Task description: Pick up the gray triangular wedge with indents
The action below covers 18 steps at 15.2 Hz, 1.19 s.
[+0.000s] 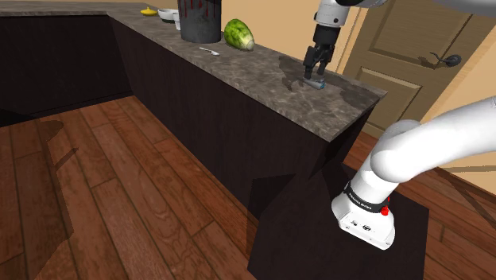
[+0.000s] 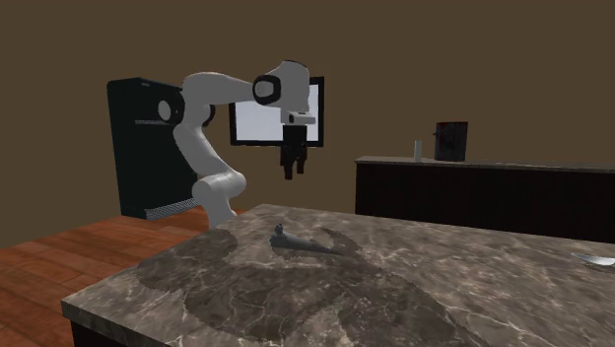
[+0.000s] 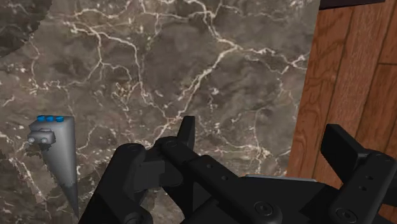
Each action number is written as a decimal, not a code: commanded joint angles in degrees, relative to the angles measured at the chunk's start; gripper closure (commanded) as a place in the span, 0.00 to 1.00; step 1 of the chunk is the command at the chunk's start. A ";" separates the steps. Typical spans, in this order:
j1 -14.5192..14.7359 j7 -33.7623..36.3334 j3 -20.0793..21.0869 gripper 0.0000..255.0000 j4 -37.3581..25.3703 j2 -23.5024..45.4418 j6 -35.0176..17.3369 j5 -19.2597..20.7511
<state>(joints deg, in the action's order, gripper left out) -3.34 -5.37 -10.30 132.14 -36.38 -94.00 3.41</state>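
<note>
Gripper: you see the gripper (image 3: 261, 137) released, its fingers apart with nothing between them, hanging above the worktop (image 1: 262, 68).
Wedge: the grey wedge (image 3: 60, 153) lies on the worktop, off to one side of the fingers and untouched; blue dots line its wide end.
Pot: a dark pot (image 1: 199, 20) stands farther along the worktop; you cannot tell what is in it.
Bowl: a white bowl (image 1: 167, 14) sits beyond the pot, contents hidden.
Nearby: a green vegetable (image 1: 238, 34) and a spoon (image 1: 210, 51) lie beside the pot.
</note>
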 commanded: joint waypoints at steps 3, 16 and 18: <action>-1.17 -3.89 -3.69 0.00 -2.48 5.80 -3.52 2.24; -4.03 -16.80 -14.39 0.00 -17.93 29.10 -12.07 1.97; -4.71 -19.01 -15.73 0.00 -21.29 33.21 -12.78 0.80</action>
<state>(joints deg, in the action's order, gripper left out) -7.70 -23.21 -25.33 112.47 -5.29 -106.30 4.79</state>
